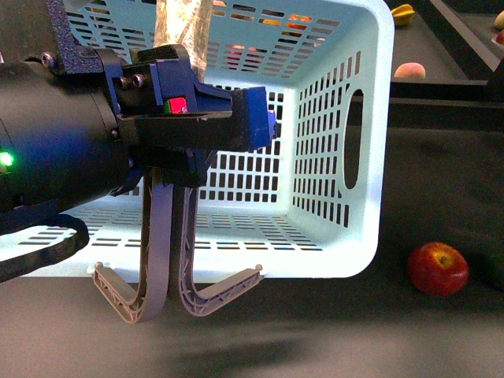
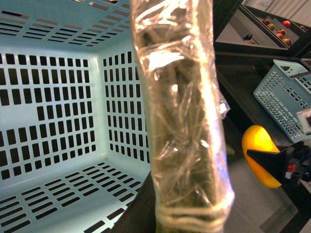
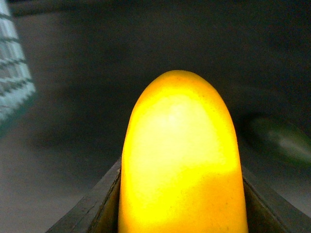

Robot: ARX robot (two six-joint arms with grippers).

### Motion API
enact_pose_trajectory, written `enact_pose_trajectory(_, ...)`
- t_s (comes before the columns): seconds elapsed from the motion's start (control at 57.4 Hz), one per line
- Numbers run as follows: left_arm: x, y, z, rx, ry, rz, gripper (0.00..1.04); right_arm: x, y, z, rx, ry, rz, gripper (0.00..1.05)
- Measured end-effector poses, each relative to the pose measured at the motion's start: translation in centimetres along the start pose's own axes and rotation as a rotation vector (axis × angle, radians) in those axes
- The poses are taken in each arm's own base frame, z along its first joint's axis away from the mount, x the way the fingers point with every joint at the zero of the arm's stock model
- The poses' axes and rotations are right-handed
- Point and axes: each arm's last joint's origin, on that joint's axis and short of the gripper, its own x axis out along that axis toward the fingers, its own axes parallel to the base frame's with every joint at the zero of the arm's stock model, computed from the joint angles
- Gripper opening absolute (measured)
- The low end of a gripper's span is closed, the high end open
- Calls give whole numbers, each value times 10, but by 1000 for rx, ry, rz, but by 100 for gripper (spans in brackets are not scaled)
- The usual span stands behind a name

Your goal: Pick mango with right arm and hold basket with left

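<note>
Black left arm [image 1: 55, 157] is looming nearest, its left hand [image 1: 186, 35] reaching the turquoise basket [image 1: 370, 142], which is lying tipped at the middle of the desk [image 1: 331, 331]; its grip cannot be told. Right hand [image 2: 278, 164] is clenching the mango [image 3: 180, 160], seemingly toward the desk's right edge outside the basket, long axis pointing straight out from the hand.
</note>
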Motion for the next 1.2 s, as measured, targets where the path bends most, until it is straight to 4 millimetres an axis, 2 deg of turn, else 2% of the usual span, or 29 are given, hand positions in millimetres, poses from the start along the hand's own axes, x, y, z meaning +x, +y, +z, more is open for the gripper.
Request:
enact_pose_trajectory(0.07,0,0,0,0,0,0,8,-12,23,19,-11,-57,73,54)
enact_pose_trajectory(0.244,0,0,0,0,0,0,8,-20,57,42,10,-107,188,54)
enact_pose_trajectory(0.453,0,0,0,0,0,0,8,-9,90,59,9,-113,245,54)
enact_pose_trajectory(0.61,0,0,0,0,0,0,8,10,119,69,6,-100,275,54)
enact_pose_trajectory(0.802,0,0,0,0,0,0,8,28,136,70,6,-81,277,54)
enact_pose_trajectory(1.203,0,0,0,0,0,0,8,52,152,65,7,-67,252,54)
